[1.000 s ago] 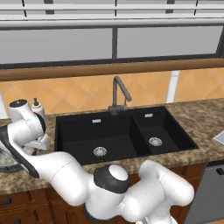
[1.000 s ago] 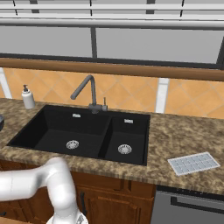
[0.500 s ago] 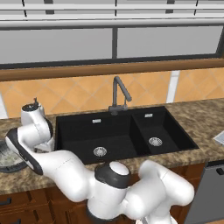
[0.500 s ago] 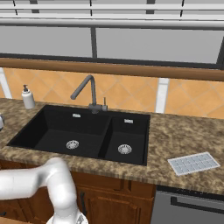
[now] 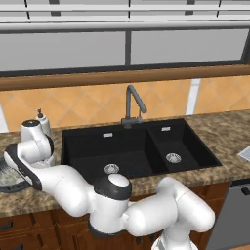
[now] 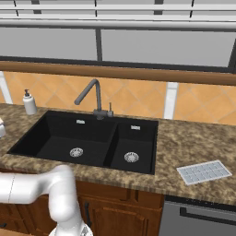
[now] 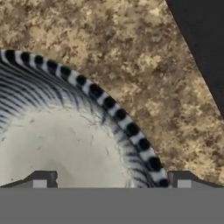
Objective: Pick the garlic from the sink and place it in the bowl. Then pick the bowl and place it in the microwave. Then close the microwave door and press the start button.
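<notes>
White arm (image 5: 73, 188) folded low, reaching far to the robot's left; wrist turned downward. Gripper (image 7: 111, 179) points straight down. Jaws stand fully apart, nothing gripped between them. Both dark fingertips (image 7: 40, 179) level with each other.

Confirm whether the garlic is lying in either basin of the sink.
No: both basins of the sink hold nothing but their silver drains.

The bowl (image 7: 65, 144) is pale whitish inside, with a rim of dark and white stripes. The counter (image 7: 109, 43) is speckled brown and beige granite. The sink (image 5: 132, 151) is black, its faucet (image 5: 133, 105) grey
</notes>
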Robot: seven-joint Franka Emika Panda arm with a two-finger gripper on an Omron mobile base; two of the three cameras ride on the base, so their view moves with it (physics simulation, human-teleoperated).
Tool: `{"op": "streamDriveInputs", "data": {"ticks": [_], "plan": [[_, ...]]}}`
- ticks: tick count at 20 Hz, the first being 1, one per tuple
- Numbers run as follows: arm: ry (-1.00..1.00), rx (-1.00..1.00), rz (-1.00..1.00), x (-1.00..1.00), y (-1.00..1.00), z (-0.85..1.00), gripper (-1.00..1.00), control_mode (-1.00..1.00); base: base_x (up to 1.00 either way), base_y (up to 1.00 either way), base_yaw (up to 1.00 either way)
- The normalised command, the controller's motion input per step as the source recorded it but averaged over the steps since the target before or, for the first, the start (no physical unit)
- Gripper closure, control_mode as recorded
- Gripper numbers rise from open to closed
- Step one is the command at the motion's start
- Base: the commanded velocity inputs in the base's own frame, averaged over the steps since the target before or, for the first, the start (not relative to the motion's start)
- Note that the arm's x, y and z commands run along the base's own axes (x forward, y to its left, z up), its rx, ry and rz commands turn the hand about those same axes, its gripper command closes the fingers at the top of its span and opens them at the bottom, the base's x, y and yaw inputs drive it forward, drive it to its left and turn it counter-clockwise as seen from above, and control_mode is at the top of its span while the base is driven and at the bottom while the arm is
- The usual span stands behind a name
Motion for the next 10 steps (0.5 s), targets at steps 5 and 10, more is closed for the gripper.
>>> {"op": "streamDriveInputs", "data": {"ticks": [5, 10], "plan": [[0.01, 0.0, 0.0, 0.0, 0.07, -0.26, 1.0, -1.0, 0.0, 0.0, 0.0], [0.0, 0.0, 0.0, -0.05, 0.0, -0.02, 1.0, -1.0, 0.0, 0.0, 0.0]]}}
